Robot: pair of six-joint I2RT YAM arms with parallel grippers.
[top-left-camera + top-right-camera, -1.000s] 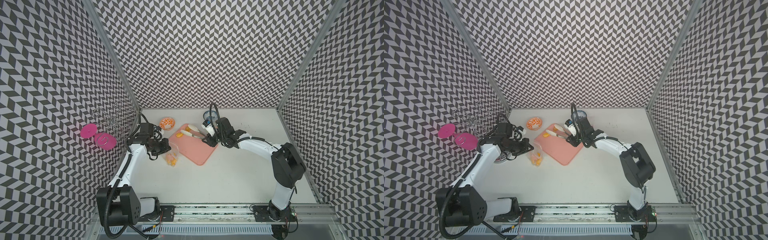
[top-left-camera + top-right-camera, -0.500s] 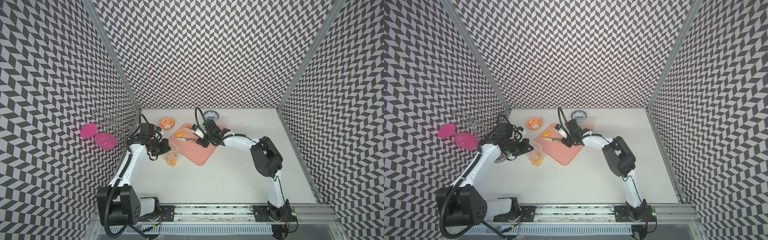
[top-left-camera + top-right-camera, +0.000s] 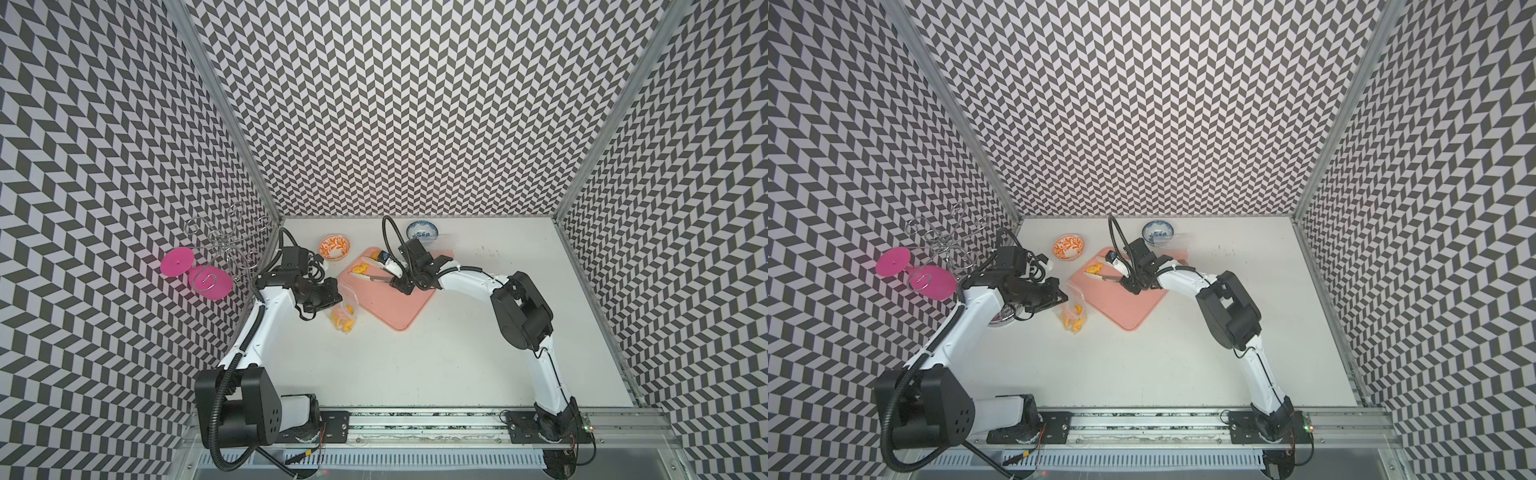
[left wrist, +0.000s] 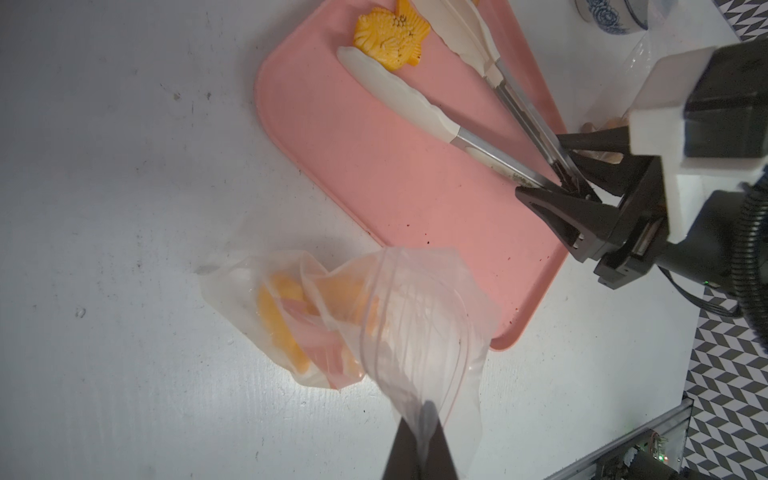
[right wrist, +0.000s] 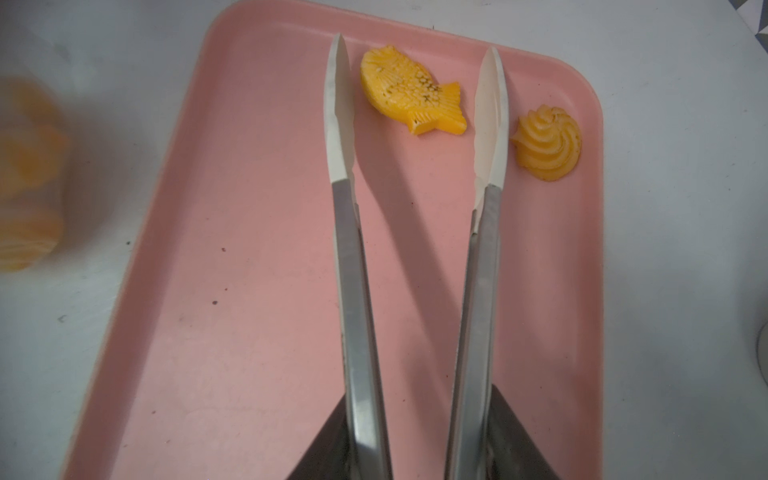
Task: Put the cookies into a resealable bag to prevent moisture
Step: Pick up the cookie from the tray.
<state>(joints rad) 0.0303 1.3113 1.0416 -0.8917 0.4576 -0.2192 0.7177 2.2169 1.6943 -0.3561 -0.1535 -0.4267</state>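
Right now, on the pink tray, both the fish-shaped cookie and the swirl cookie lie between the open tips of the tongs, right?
Not quite. Only the fish-shaped cookie lies between the open tips of the tongs. The swirl cookie lies outside them, beside one tip. Both are on the pink tray, as the right wrist view shows.

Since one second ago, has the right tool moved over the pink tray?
Yes. The right tool, gripping the tongs, has slid along the pink tray away from the blue bowl, toward the bag.

Yellow cookies (image 5: 411,97) on tray (image 5: 249,332), in bag (image 4: 415,316)
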